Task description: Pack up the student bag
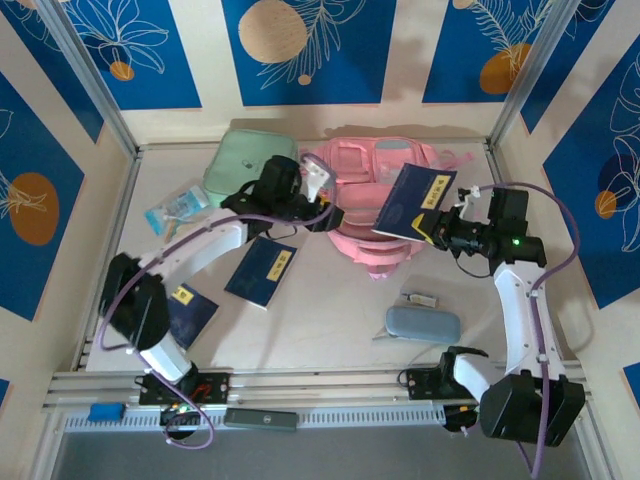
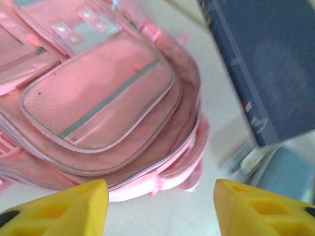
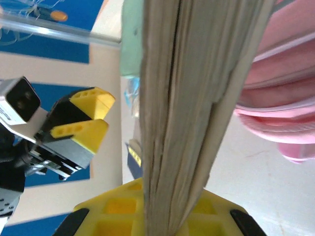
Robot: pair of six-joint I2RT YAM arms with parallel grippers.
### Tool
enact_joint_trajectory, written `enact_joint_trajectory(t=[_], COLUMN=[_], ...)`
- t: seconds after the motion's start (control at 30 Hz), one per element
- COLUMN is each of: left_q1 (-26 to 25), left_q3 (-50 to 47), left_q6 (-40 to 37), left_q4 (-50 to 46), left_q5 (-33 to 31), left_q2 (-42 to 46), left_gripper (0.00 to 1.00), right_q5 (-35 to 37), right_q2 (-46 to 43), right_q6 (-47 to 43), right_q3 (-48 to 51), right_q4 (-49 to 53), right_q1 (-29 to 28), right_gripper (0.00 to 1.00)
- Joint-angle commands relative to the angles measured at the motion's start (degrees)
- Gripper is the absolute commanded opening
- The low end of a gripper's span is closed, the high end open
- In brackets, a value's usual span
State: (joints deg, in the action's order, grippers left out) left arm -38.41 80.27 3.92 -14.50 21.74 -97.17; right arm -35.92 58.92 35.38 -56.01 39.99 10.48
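- The right hand is clamped on a navy book, held edge-up over the right side of the bag. The left hand hovers at the bag's near edge, fingers apart and empty.
- The bag lies flat at the back middle of the surface, front pockets up, between the two hands.
- It looks like soft, light fabric, likely to sag and slide when pushed. A zip edge or pocket rim seems the surest hold, one hand spreading the mouth while the other feeds the book in.
- No open mouth can be made out, so the book seems to have nowhere to go yet.
- A mint case sits just left of the bag, with the left arm lying across in front of it.
- A second book and a third book wait nearer the arms.
- A grey case lies well clear at right.
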Motion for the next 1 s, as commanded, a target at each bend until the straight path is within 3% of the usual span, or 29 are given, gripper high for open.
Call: enact_joint_trajectory(t=[0.0,0.1,0.23,0.37,0.57,0.73,0.97], left_q1=[-1.9,-3.5,-6.4,-6.9,-7.0,-7.0,-6.8], left_q3=[6.0,11.8,21.7,27.0,37.2,38.3,43.2], left_q6=[-12.4,-18.0,-25.2,-24.6,-25.4,-26.1,-26.0], left_q4=[-3.8,-5.2,-11.7,-10.7,-18.1,-15.6,-16.4], left_q5=[-1.0,0.5,-6.7,-7.4,-7.8,-13.5,-13.2], left_q2=[-5.5,-12.6,-21.4,-27.6,-36.8,-39.5,-42.8], left_gripper=[0.62,0.65,0.69,0.73,0.77,0.77,0.45], right_q5=[1.5,0.3,0.2,-2.0,-2.0,-2.2,-2.5], right_q2=[-1.1,-1.4,-1.1,-1.3,-1.0,-0.5,-1.3], right_q6=[-0.8,0.6,1.2,2.7,3.3,3.5,4.4], right_q3=[1.5,3.4,4.5,6.3,7.1,7.6,8.4], right_q4=[2.7,0.9,1.1,-1.4,-1.9,-2.5,-2.9], right_q1=[3.4,6.4,8.7,9.5,9.5,9.6,9.5], right_gripper=[0.00,0.00,0.00,0.00,0.00,0.00,0.00])
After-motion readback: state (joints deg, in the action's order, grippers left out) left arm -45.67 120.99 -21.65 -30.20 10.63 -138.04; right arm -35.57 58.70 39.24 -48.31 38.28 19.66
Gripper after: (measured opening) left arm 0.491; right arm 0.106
